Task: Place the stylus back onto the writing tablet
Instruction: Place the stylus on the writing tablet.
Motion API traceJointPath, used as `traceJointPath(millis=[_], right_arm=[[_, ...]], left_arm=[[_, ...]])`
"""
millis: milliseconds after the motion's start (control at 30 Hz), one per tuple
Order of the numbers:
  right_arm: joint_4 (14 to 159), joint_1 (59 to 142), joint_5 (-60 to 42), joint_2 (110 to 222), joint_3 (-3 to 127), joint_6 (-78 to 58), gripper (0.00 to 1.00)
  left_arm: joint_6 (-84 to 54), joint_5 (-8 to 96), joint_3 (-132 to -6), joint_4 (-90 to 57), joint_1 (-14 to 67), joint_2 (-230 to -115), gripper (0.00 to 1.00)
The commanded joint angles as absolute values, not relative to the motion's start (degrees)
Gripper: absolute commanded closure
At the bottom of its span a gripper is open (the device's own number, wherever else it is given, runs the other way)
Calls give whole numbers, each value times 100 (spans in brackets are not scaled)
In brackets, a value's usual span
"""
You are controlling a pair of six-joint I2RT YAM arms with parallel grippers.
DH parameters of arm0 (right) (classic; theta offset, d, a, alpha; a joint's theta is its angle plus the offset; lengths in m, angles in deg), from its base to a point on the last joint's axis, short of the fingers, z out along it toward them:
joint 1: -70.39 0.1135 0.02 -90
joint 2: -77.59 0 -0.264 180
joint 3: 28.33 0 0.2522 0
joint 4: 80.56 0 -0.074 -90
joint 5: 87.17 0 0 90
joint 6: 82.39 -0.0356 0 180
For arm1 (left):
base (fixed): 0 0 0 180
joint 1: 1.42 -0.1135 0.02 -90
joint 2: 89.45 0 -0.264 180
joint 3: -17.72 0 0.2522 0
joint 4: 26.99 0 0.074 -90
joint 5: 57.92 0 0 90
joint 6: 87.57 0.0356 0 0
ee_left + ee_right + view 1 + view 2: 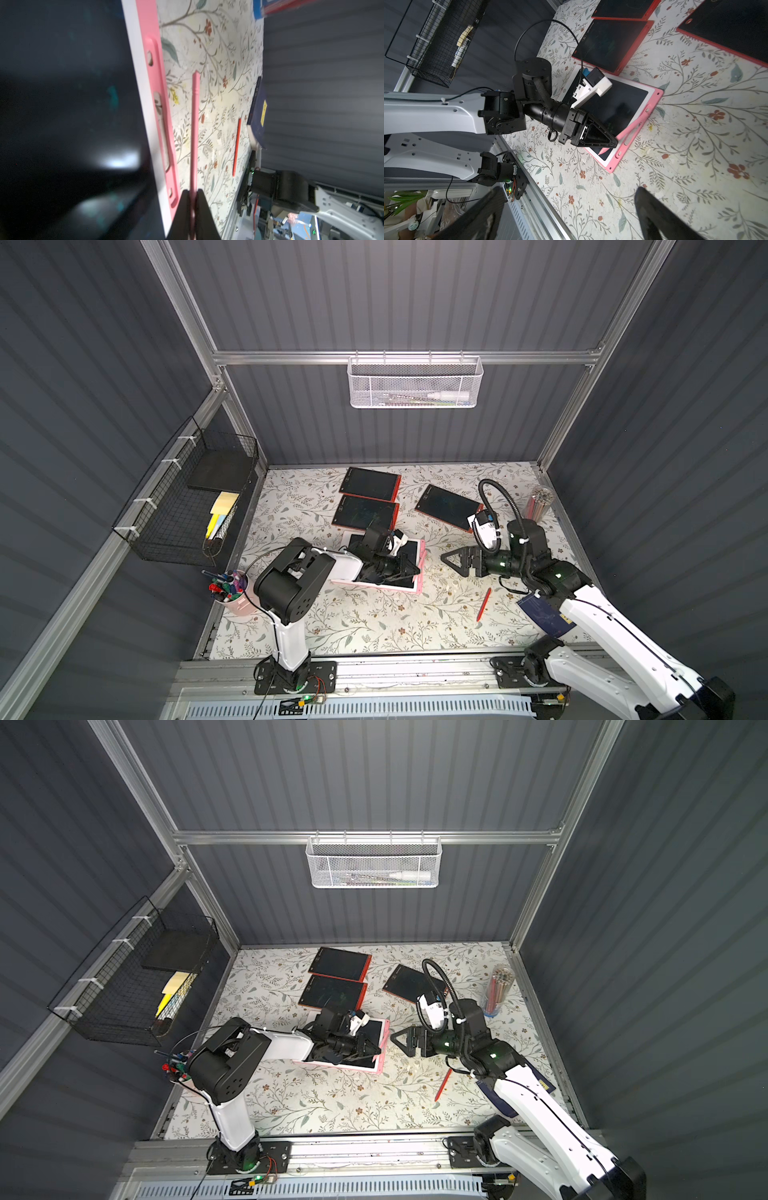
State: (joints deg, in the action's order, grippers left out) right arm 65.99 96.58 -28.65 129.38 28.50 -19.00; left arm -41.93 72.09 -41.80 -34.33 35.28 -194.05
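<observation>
The pink stylus (195, 135) is clamped in the closed left gripper (193, 191), slanting alongside the slotted rim of the pink writing tablet (149, 31) on the flowered table (374, 626). The right gripper (446, 559) hangs wide open and empty just beside the tablet. A red stylus (484, 605) lies apart on the table.

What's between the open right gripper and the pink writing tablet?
Only a strip of bare floral tabletop. Both top views show it between the right gripper and the pink writing tablet.

Open mat (675, 166) beside pink tablet (623, 99)
</observation>
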Motion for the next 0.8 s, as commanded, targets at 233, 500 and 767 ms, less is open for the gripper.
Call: traceJointPath(millis=[233,500,767], right_arm=[[6739,9643,-2848,12830,2773,-1892,3],[6740,9648,-2830,12751,2763,-1904,3],[6731,9648,-2832,12738,2751,-1917,3]], left_arm=[[-4961,6909,-4016,-3982,3540,-19092,94],[-5232,6807,-3914,-4118,3608,-19105,94],[-5469,6697,-3835,-4253,3720,-19120,94]])
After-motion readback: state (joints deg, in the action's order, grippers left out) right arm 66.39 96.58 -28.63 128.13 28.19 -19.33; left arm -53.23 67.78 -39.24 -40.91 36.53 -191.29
